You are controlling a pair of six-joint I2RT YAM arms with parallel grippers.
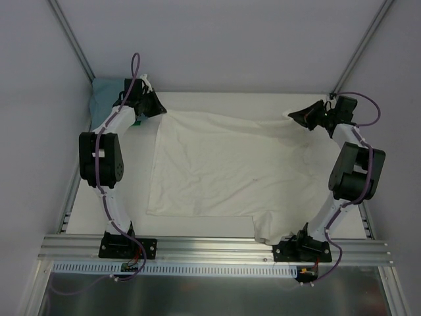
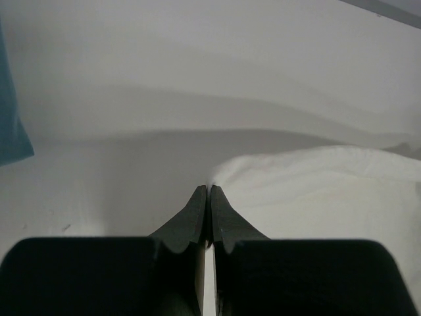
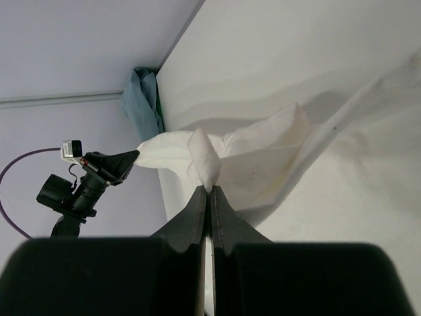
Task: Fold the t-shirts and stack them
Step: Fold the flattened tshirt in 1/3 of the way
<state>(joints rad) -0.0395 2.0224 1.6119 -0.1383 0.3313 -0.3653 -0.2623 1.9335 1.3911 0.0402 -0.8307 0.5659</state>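
The cream t-shirt (image 1: 223,164) lies spread over the middle of the table, one sleeve hanging off the near edge. My left gripper (image 1: 160,109) is shut on its far left corner; the wrist view shows the jaws closed with the cream cloth (image 2: 316,191) running right from the tips. My right gripper (image 1: 293,115) is shut on the far right corner, and a tuft of cream cloth (image 3: 205,158) sticks out of its closed jaws. The teal-blue t-shirt (image 1: 105,95) sits bunched in the far left corner, behind the left arm; it also shows in the right wrist view (image 3: 141,99).
White walls close in the table at the back and sides. An aluminium rail (image 1: 210,249) runs along the near edge with both arm bases on it. Bare tabletop (image 1: 138,178) lies left of the cream shirt.
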